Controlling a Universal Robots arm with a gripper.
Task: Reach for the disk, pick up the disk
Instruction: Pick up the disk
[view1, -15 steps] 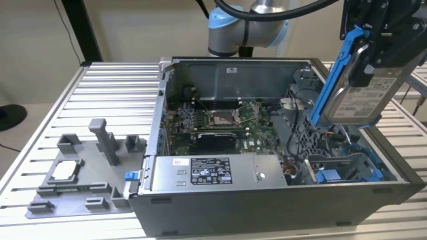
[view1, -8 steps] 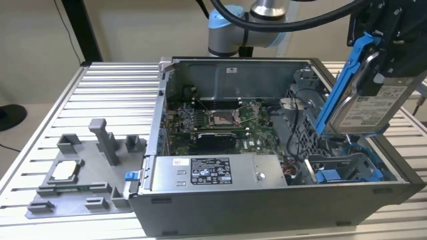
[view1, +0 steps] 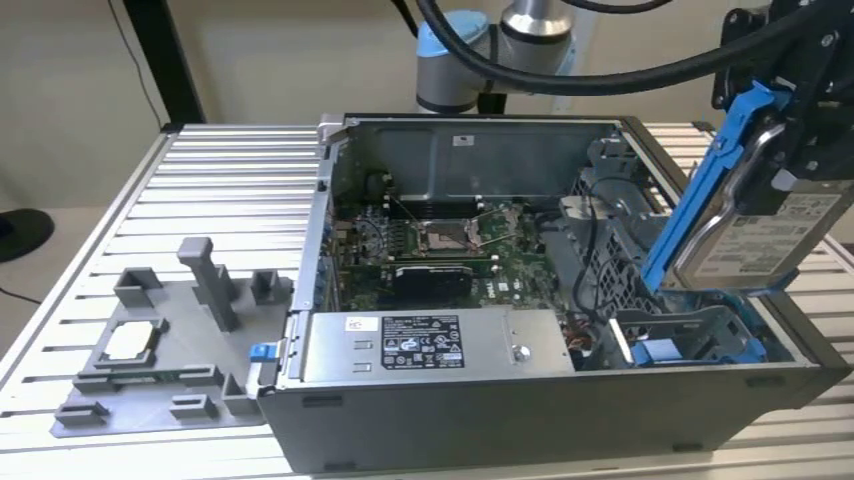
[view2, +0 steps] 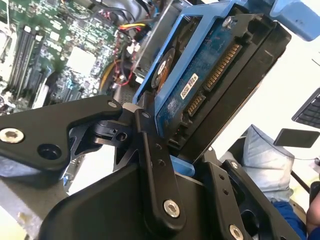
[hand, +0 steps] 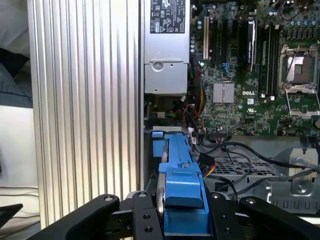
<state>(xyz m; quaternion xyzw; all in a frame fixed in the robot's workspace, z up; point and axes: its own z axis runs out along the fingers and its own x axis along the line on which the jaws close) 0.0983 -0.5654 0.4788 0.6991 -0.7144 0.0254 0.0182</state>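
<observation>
End effector (hand: 182, 220) clamped on disk (view1: 754, 225), above computer case (view1: 534, 400)

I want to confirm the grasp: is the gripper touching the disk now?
Touching. In the first wrist view the gripper is clamped on the blue bracket of the disk; the exterior view shows the disk lifted above the computer case.

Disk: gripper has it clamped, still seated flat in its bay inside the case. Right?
Not seated. The gripper has the disk clamped, but it is lifted out, tilted on edge above the open case. The exterior view shows it.
</observation>
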